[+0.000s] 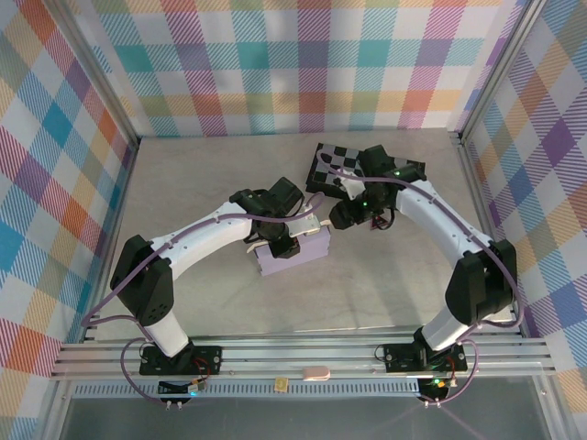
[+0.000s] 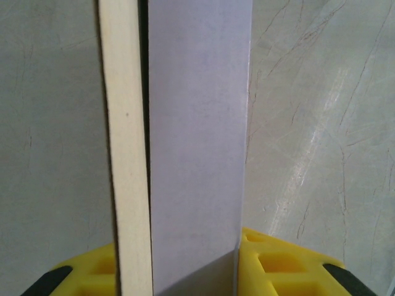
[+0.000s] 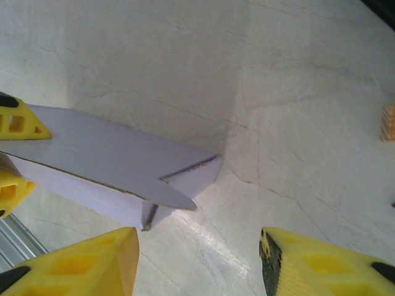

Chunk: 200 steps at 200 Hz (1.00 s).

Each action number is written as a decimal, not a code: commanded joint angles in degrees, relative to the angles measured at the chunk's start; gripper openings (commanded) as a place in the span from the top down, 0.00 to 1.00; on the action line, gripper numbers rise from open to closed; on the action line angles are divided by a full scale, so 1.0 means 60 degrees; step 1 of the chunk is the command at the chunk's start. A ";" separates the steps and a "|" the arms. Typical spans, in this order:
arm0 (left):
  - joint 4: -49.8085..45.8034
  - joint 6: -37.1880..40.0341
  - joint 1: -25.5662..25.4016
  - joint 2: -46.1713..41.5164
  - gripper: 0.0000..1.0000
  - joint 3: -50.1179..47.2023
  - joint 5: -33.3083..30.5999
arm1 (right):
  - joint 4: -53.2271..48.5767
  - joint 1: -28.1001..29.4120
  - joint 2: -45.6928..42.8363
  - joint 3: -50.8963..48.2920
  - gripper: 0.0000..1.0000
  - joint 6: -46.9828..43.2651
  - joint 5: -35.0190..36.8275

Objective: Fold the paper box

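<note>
The paper box (image 1: 312, 252) sits mid-counter, just in front of the left arm's wrist and near the black-and-grey checkerboard (image 1: 332, 163). My left fingers (image 2: 284, 265) are clamped across it, one on the cream inner flap and one on the lavender wall. My right fingers (image 3: 92, 262) stand apart with nothing between them, hovering just off the box's end, where a pointed tab (image 3: 179, 194) juts loose.

I judge that end to be the step in hand. I'd hold the left clamp steady as an anchor, bring the right fingers in low, and press the tab along its crease. The push should be gentle, because thin card like this looks likely to buckle or skate.

The counter (image 1: 202, 174) is pale, veined and slightly glossy, so I'd expect little grip under the box. Bright plaid walls on an aluminium frame close in three sides.
</note>
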 commanded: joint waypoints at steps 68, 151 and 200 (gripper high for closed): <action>-0.0007 0.0027 0.0156 0.0219 0.70 -0.0116 0.0197 | -0.0262 0.0285 0.0412 0.0395 0.52 -0.0573 -0.0535; -0.0037 0.0019 0.0159 0.0269 0.70 -0.0055 0.0191 | -0.0254 0.0364 0.0551 0.0520 0.65 -0.0572 -0.0484; -0.0044 0.0030 0.0188 0.0312 0.70 -0.0011 0.0184 | -0.0287 0.0498 0.0459 0.0412 0.73 -0.0558 -0.0325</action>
